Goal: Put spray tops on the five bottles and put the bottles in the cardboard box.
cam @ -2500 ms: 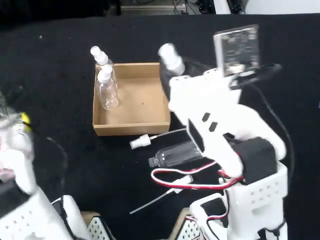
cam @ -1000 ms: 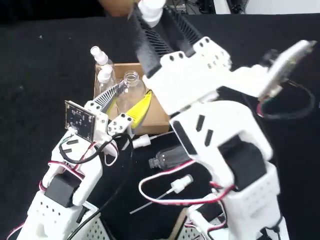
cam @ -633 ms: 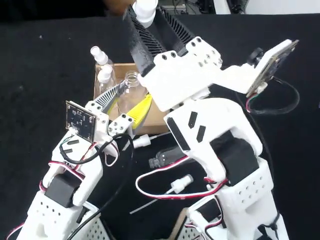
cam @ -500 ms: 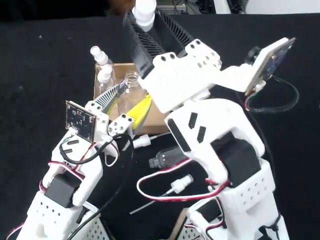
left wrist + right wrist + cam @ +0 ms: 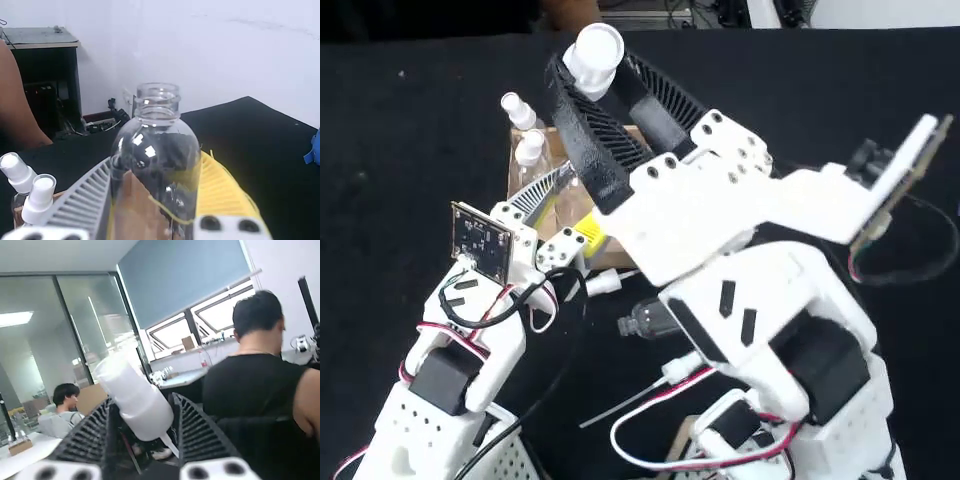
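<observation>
Gripping a spray top, the right claw hides the bottle clamped in the left claw.

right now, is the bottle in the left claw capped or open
Open: the clear bottle shows a bare threaded neck, nothing on it.

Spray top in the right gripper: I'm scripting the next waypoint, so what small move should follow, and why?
Probably lower the spray top onto the open neck of the bottle: the right gripper holds it high above the table, while the left gripper holds the uncapped bottle upright.
</observation>
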Controlling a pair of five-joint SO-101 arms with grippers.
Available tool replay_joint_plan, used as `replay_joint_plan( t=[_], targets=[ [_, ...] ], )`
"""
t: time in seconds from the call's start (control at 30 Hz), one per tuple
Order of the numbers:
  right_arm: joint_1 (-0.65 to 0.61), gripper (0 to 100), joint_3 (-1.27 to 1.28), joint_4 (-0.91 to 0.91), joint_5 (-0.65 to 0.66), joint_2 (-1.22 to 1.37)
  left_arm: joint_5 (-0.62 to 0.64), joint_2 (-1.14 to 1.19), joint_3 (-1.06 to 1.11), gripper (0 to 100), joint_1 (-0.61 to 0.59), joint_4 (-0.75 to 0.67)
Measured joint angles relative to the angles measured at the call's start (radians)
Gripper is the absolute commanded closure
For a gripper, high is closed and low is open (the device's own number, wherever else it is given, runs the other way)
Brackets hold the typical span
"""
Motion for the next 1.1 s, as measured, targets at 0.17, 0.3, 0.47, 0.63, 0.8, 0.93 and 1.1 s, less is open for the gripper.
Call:
replay_joint_plan(
  t=[0.17,0.3,0.47,0.63,0.8,0.93,1.1],
  targets=[
    [0.000,98.7,-0.003,0.055,0.017,0.000,0.000,0.000,0.000,97,0.000,0.000],
    [0.002,98.7,-0.003,0.084,0.101,0.000,0.000,0.000,0.000,97,0.000,0.000],
    [0.002,98.7,-0.003,0.084,0.130,0.000,0.000,0.000,0.000,97,0.000,0.000],
    [0.000,98.3,0.003,0.112,0.130,-0.002,0.000,0.000,0.000,97,0.000,0.000],
    [-0.002,98.3,0.014,0.160,0.137,-0.020,0.000,0.002,0.002,97,0.000,0.000],
    [-0.002,98.6,0.014,0.195,0.137,-0.020,0.000,0.002,0.002,97,0.000,0.000],
    [-0.002,98.7,0.014,0.198,0.137,-0.020,0.000,0.002,0.002,97,0.000,0.000]
  ],
)
